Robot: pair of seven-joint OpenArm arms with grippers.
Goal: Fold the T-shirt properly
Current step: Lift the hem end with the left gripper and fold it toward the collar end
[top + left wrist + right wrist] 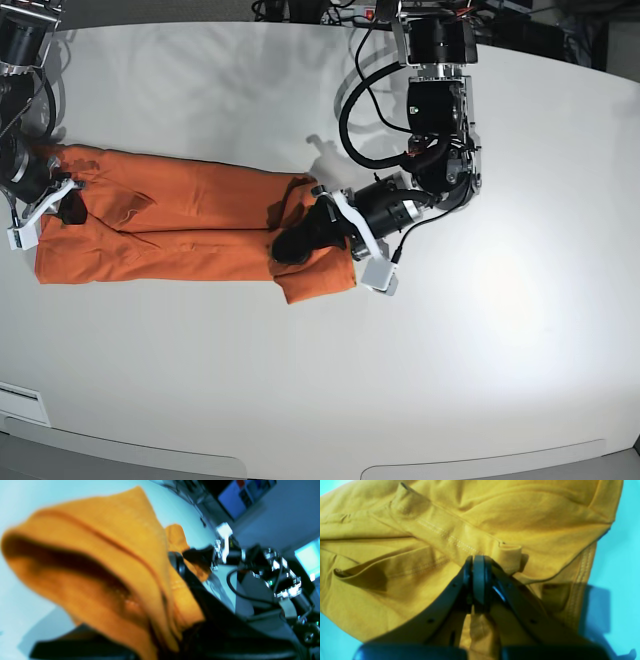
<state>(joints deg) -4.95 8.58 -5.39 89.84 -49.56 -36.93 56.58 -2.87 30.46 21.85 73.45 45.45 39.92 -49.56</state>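
A: Where's the T-shirt [180, 225]?
B: Stretched in a long band across the white table [450, 350], between both claws.
A: The right gripper [478, 562]?
B: Pressed together on a stitched hem at one end of the band.
A: And the left gripper [290, 243]?
B: Pinching bunched fabric at the other end, cloth draped over its fingers.
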